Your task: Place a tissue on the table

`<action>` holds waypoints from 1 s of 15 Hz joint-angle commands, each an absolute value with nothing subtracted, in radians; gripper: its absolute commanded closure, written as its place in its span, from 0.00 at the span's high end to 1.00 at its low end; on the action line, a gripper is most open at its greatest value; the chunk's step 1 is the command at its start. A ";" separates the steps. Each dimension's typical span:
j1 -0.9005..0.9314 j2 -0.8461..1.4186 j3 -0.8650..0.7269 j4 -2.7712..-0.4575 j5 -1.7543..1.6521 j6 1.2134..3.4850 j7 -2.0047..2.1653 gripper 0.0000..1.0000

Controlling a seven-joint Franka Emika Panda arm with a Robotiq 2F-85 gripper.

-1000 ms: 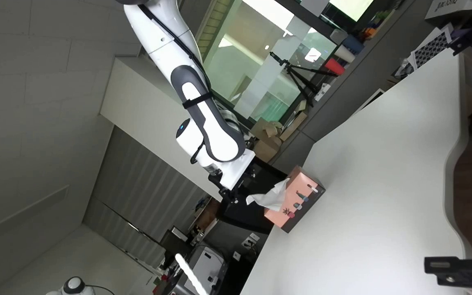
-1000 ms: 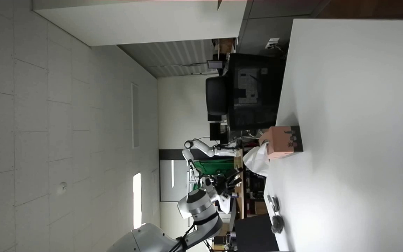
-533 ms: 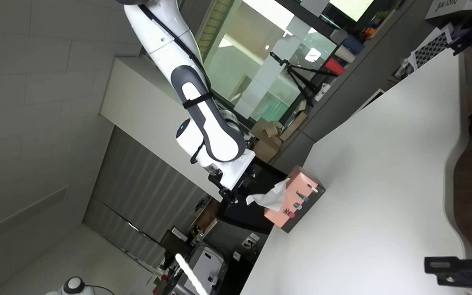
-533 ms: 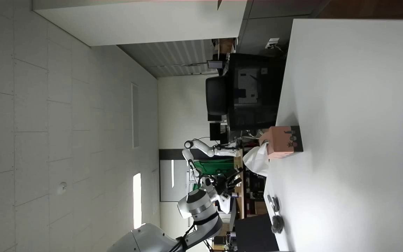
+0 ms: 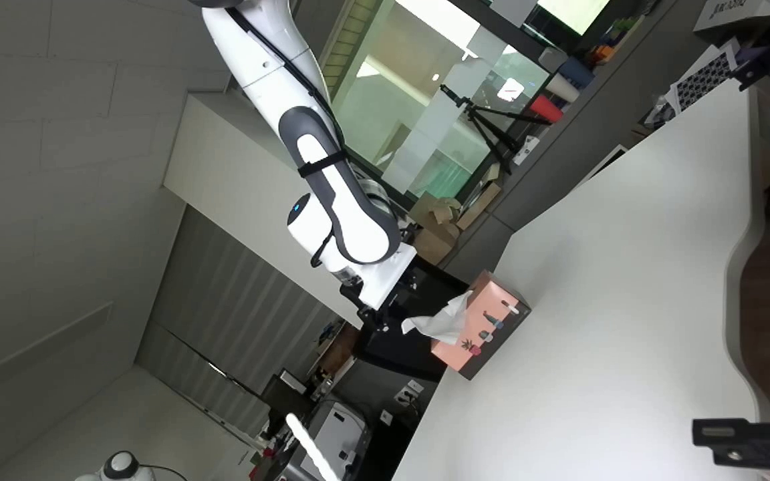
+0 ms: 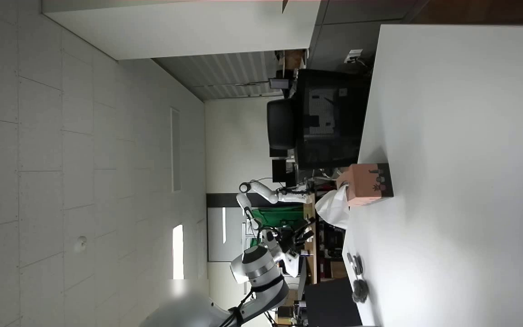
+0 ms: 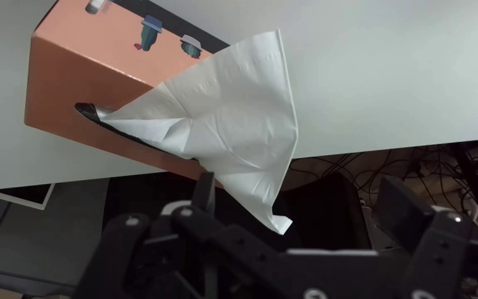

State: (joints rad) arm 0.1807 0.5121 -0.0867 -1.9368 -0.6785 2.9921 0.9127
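No text can be read: the dark lettering (image 5: pixel 726 8) on a pale box (image 5: pixel 736 17) in an exterior view is too small to make out.

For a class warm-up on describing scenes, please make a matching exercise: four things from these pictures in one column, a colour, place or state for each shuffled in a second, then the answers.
1. hand
2. tissue
3. box
4. table

A. salmon pink with a dark band
B. flat and white, under the box
C. open
D. sticking out of the box

Pairs: 1-C, 2-D, 3-A, 4-B
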 commanded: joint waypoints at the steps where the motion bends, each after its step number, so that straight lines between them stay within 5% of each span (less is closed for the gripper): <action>1: 0.181 0.512 -0.087 -1.937 -0.678 2.992 0.913 1.00; 15: 0.381 0.715 -0.300 -1.730 -0.676 2.983 1.040 1.00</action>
State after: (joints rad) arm 0.3451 0.6573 -0.2709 -1.7983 -0.6819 3.0034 0.9895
